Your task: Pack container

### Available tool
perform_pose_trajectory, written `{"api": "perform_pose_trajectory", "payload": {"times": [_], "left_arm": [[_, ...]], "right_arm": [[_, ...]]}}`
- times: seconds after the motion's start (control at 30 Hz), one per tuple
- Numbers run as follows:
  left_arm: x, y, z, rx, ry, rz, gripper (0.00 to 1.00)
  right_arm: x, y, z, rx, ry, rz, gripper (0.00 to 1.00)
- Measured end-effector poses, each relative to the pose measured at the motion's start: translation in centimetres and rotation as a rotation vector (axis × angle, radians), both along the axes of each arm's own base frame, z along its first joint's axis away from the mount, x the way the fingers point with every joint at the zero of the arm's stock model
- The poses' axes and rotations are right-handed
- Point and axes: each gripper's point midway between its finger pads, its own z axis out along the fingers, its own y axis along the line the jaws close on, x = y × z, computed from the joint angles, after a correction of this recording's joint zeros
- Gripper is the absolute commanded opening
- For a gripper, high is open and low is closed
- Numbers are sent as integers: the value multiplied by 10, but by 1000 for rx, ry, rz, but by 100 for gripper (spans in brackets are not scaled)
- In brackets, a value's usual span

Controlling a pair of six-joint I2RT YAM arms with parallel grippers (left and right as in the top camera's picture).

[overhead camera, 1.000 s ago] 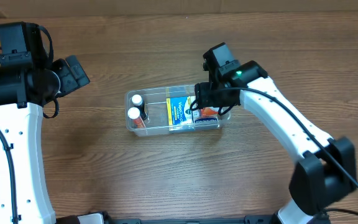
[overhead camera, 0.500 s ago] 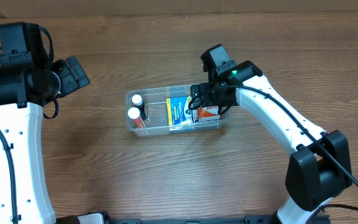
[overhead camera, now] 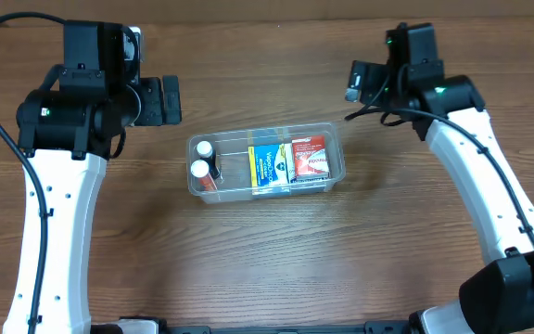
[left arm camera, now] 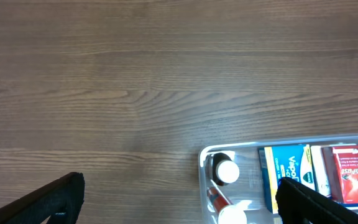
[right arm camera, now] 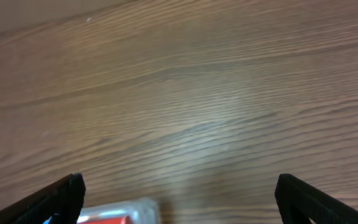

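The clear container (overhead camera: 233,168) sits mid-table. Inside it are two white-capped bottles (overhead camera: 201,160) at the left end, a blue and yellow box (overhead camera: 267,165) in the middle and a red box (overhead camera: 310,158) at the right end. My left gripper (overhead camera: 162,99) hovers open behind the container's left end; in its wrist view the container's rim (left arm camera: 241,148) and the bottles (left arm camera: 227,172) show between its wide-set fingers (left arm camera: 48,199). My right gripper (overhead camera: 355,82) is open and empty above the table behind the right end, with only the container's corner (right arm camera: 138,208) in its view.
The brown wooden table (overhead camera: 267,269) surrounds the container. Both white arms reach in from the front corners, the left arm (overhead camera: 49,204) and the right arm (overhead camera: 489,186).
My right gripper opened, left the red box in the container and pulled away up and to the back right. The left arm swung right, nearer the container's left end.
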Motion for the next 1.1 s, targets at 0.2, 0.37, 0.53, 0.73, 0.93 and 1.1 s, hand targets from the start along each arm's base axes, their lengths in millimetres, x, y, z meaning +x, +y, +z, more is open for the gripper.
{"api": "perform_pose_trajectory", "payload": {"times": [0.2,0.37,0.53,0.73,0.93,1.1], "left_arm": [[-12,1,-9,12,62,-8,100],[-27,3,-11,15,81,-7,100],[-66,7,-3,5,-38,-1,100],[-128,16,-9,7,-230,18,100],[-172,28,-32,-2,-316,86,100],[-174,31,-45,-6,-289,115,100]], "right_arm": [[-22,-17,-12,-22,103,-28,100],[-50,-26,37,-8,10,-56,100],[-100,-36,74,28,-151,-84,100],[-157,-39,21,30,-165,-83,100],[-195,-47,-26,39,-128,-116,100],[-196,-48,-23,52,-144,-129,100]]}}
